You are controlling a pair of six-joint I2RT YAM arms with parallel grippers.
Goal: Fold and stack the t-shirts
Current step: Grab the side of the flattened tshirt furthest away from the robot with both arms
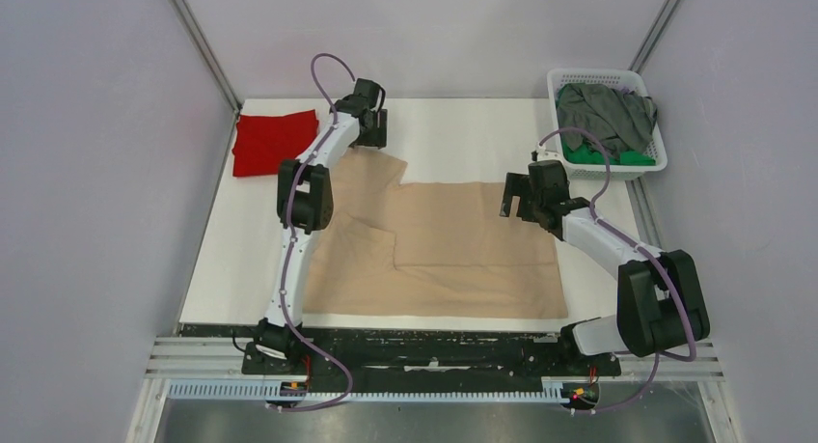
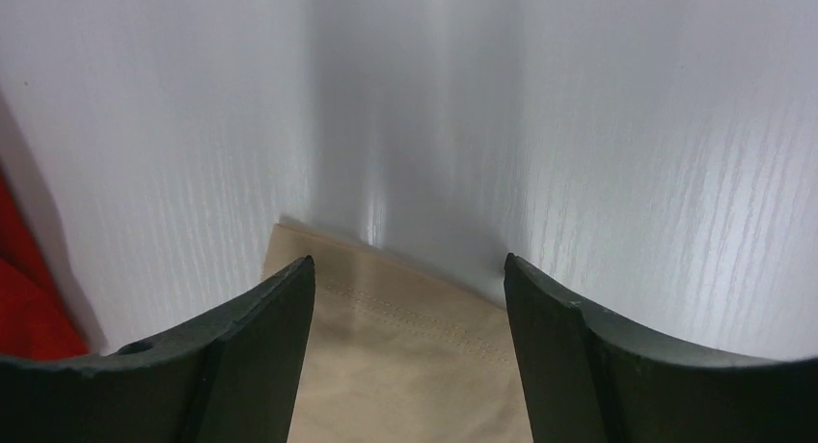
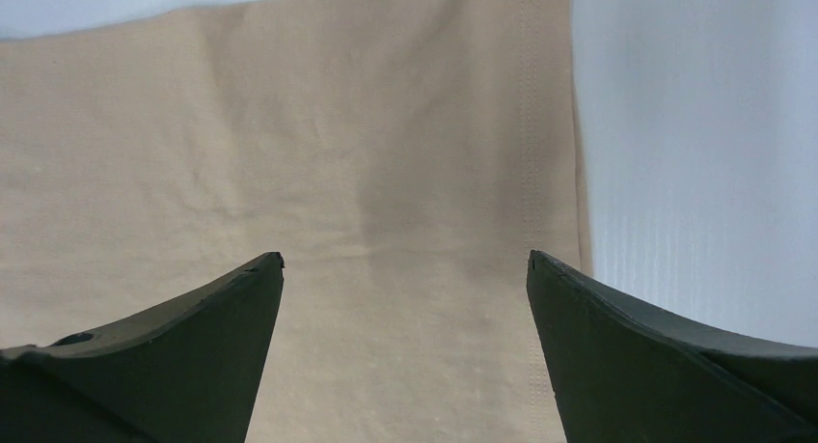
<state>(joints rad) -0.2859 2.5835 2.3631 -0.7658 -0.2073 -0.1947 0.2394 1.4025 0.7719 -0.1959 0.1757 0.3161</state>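
Both my claws are spread wide and hold nothing. My left claw (image 2: 409, 269) hangs over the far sleeve corner of the tan shirt (image 1: 453, 240). My right claw (image 3: 405, 260) hangs over its hem. I think that lets me pinch and fold. The shirt lies flat on the bench (image 1: 463, 124).

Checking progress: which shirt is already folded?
The red shirt, far left; the beige shirt lies spread out, the grey shirt and green shirt bunched in the basket.
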